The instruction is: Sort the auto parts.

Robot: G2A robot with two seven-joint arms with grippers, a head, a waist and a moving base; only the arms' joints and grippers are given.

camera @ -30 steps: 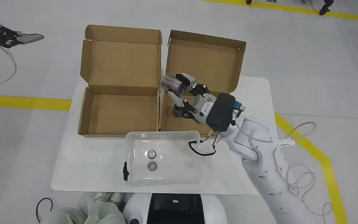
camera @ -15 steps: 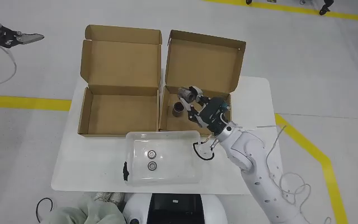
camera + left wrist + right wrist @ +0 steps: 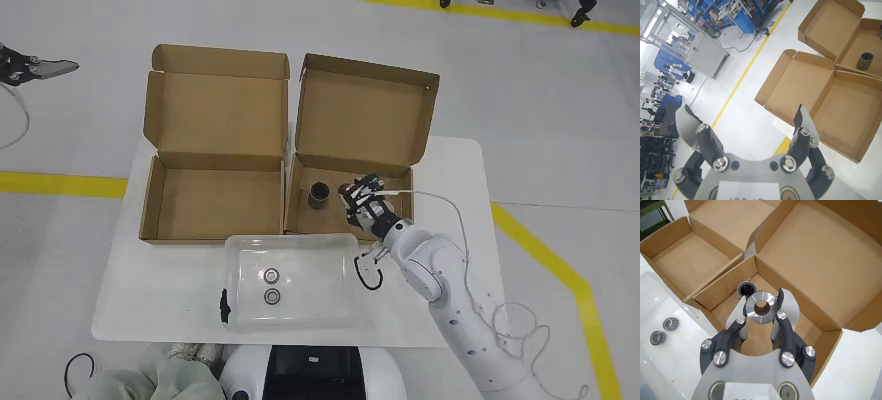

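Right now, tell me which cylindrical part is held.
The shiny silver bushing, clamped in the jaws of the right gripper; the dark sleeve stands free in the box.

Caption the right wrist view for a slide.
Right gripper holding a steel sleeve over a cardboard box, a dark sleeve inside.

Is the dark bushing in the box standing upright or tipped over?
Upright: the dark bushing stands on end on the cardboard box floor, with its bore facing up.
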